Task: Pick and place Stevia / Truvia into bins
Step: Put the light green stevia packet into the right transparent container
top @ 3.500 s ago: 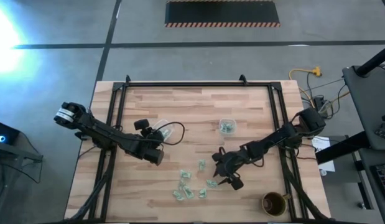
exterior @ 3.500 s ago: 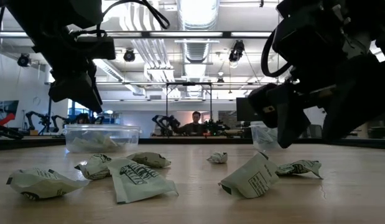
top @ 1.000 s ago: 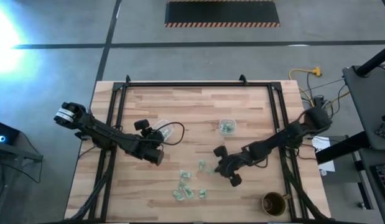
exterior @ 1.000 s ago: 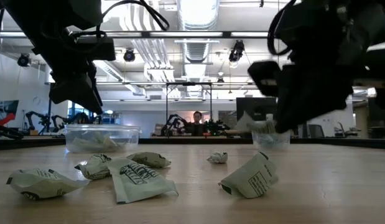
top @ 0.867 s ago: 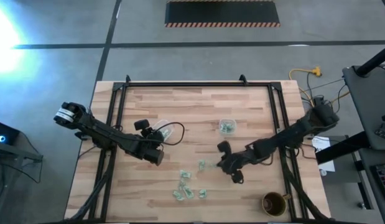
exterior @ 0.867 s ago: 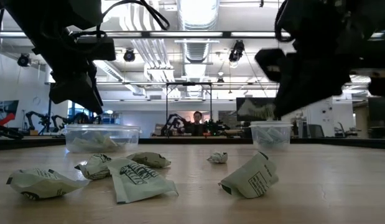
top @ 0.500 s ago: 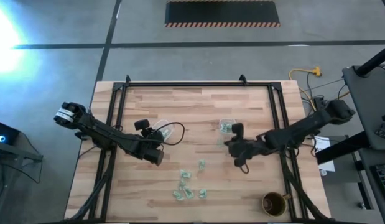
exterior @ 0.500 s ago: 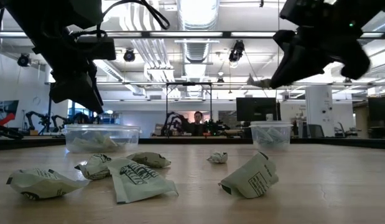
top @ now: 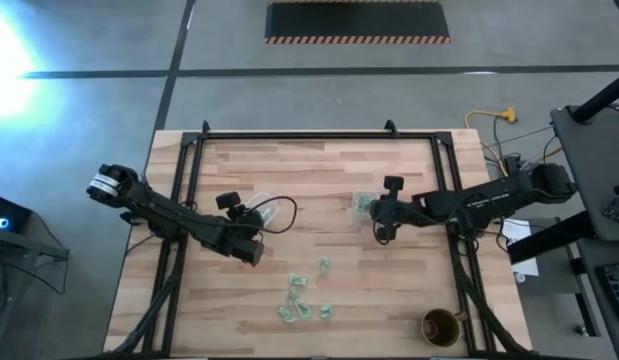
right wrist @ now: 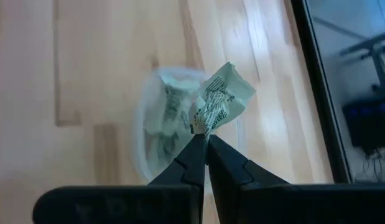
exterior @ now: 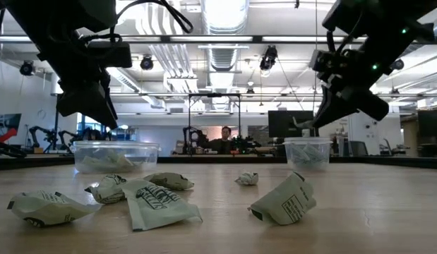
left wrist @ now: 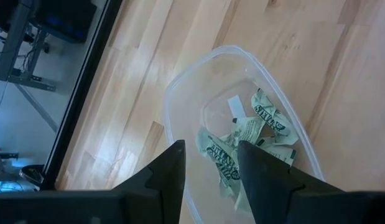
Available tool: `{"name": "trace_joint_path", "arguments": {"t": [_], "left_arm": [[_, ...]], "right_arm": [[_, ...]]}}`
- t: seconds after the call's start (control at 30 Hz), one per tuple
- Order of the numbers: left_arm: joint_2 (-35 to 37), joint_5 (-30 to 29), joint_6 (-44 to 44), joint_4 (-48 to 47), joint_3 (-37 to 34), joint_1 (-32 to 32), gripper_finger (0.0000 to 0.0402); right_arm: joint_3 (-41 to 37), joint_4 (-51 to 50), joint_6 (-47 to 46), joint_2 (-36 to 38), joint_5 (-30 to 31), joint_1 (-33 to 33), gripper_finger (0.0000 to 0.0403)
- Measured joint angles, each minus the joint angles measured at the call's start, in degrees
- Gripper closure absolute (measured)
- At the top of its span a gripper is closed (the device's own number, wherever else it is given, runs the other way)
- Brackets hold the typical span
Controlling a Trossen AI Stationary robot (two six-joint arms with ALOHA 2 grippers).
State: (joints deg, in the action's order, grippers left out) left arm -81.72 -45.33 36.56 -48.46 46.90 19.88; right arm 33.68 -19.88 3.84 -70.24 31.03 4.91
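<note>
Several green-and-white Stevia packets [top: 307,290] lie loose on the wooden table near its front middle, also seen in the low view [exterior: 156,201]. My right gripper [right wrist: 203,142] is shut on one crumpled packet [right wrist: 218,99] over the smaller clear bin [top: 364,203], which holds a few packets [right wrist: 164,124]. My left gripper [left wrist: 211,149] hangs open above the larger clear bin [left wrist: 180,93], and packets [left wrist: 248,134] lie on that bin's floor. In the high view the left gripper [top: 247,214] is at the table's left middle. My right gripper pinches the packet's lower edge [right wrist: 203,127] between its two fingertips. The fingers slant downward, coming from the table's right side. The packet sticks out beyond the tips, crumpled and lifted clear above the smaller bin.
A round brown cup [top: 441,325] stands at the near right corner. A black frame [top: 319,135] runs along the table's far and side edges. Bare wood lies between the two bins and at the far side of the table.
My right gripper, shut on the packet, has risen from the loose pile and swung toward the table's far right, tipping and rolling on the way. It now sits over the smaller bin. The packet travelled with it, clear of the table.
</note>
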Motion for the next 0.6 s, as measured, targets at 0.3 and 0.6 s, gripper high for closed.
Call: {"name": "trace_joint_path", "arguments": {"t": [0.3, 0.6], "left_arm": [[0.0, -0.2, 0.0, 0.0, 0.0, 0.0, 0.0271], [0.0, -0.2, 0.0, 0.0, 0.0, 0.0, 0.0271]], "right_arm": [[-1.1, 0.8, -0.5, 0.0, -1.5, -1.2, 0.0394], [-1.1, 2.0, -1.2, 0.0, -1.4, -1.2, 0.0394]]}}
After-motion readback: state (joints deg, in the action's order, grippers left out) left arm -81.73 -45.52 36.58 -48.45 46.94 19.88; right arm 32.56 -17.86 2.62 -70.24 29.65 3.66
